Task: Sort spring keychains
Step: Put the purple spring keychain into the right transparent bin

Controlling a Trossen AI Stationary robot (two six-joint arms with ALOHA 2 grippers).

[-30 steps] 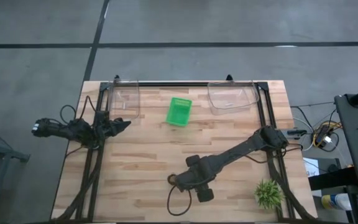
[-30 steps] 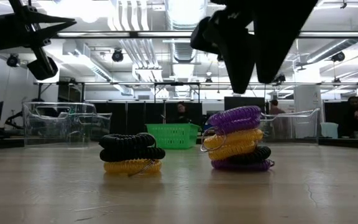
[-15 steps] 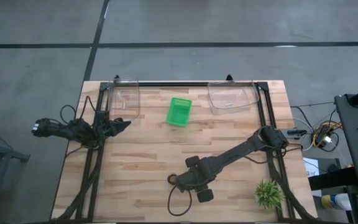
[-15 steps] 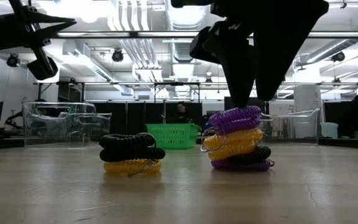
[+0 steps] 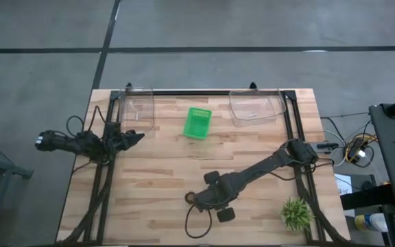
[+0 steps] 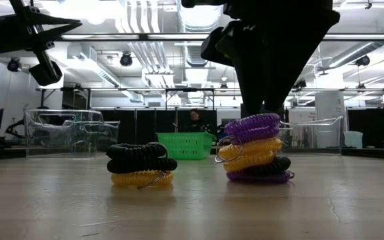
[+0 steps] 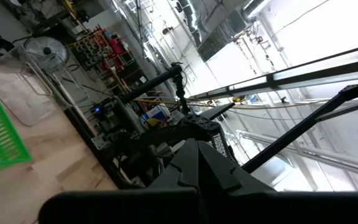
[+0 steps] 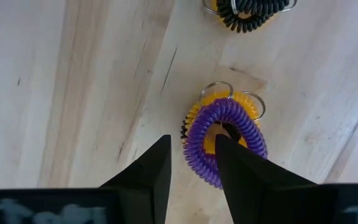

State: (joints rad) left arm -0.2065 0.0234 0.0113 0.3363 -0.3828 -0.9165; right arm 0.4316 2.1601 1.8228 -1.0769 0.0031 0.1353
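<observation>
Right wrist view puts your right gripper point(image 8: 191, 163), fingers parted, straddling the top purple keychain point(image 8: 224, 142) on the near stack. Expect it light, springy and squashy; pinch 1 side of its coil.

Backlit low view, ceiling glare (arms silhouetted)

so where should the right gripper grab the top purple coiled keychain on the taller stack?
Probably from straight above, pinching one side of the coil. The purple coiled keychain lies flat as an open ring on top of the yellow coiled keychain, so one finger can drop into its centre and the other outside. The right gripper already hangs open over its rim, fingers straddling the coil.
</observation>
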